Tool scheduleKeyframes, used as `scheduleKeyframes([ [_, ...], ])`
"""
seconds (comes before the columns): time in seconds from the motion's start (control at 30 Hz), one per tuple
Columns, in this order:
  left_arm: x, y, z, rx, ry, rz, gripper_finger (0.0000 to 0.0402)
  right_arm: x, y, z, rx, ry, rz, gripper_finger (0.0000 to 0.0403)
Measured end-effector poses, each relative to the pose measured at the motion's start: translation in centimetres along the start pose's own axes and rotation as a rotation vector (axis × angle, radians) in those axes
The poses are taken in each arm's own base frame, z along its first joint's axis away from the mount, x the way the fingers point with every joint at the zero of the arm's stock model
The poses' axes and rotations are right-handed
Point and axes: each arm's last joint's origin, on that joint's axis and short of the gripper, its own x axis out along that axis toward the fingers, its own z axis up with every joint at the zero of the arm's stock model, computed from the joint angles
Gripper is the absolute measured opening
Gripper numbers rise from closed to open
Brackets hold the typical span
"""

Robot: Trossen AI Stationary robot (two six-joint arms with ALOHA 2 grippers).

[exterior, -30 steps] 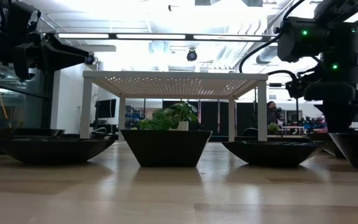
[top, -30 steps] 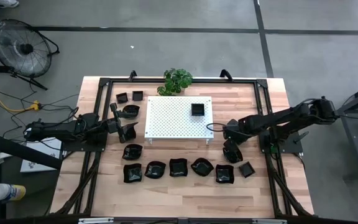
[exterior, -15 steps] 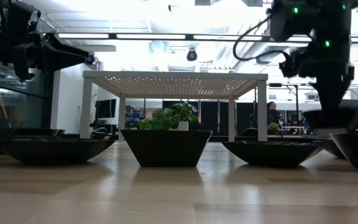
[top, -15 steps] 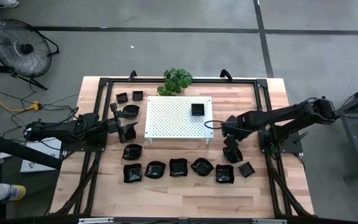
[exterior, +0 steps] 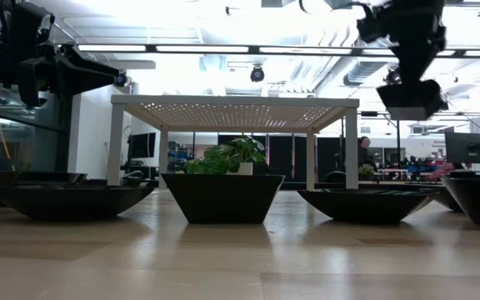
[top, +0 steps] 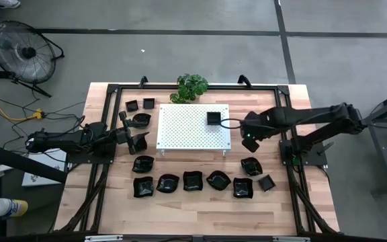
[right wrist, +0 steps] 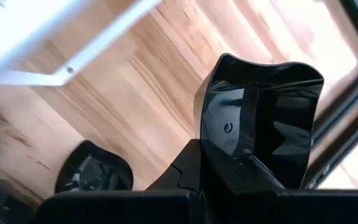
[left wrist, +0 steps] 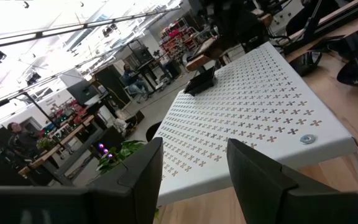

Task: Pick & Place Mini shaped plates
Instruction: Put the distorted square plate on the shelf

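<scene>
no readable text, labels or signs anywhere

You are looking at glossy black mini shaped plates [top: 192, 180] lying on a pale wooden table [top: 200, 212] with a visible lengthwise grain, framed in black. The white board [top: 192, 126] is showing a regular pattern of small cross-shaped perforations, with one black square plate [top: 213, 118] sitting dark against it, and the potted plant [top: 192, 87] is showing green leaves. Both arms are reading dark, and the plate [right wrist: 260, 118] in the right gripper [right wrist: 229, 171] is shining black with pale reflections.
</scene>
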Motion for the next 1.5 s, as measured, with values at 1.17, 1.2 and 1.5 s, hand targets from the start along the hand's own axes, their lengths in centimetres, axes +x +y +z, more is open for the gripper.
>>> scheduleKeyframes([
  [1.17, 0.0, 0.0, 0.0, 0.0, 0.0, 0.0, 0.0175, -3.1, 8.0, 12.9, -1.261, -0.348, -0.023, 0.0],
  [1.2, 0.0, 0.0, 0.0, 0.0, 0.0, 0.0, 0.0175, -2.9, 8.2, 13.1, -1.314, -0.369, -0.029, 0.0],
  [1.5, 0.0, 0.0, 0.0, 0.0, 0.0, 0.0, 0.0175, -0.4, 9.7, 13.8, -1.577, -0.547, 0.043, 0.0],
])
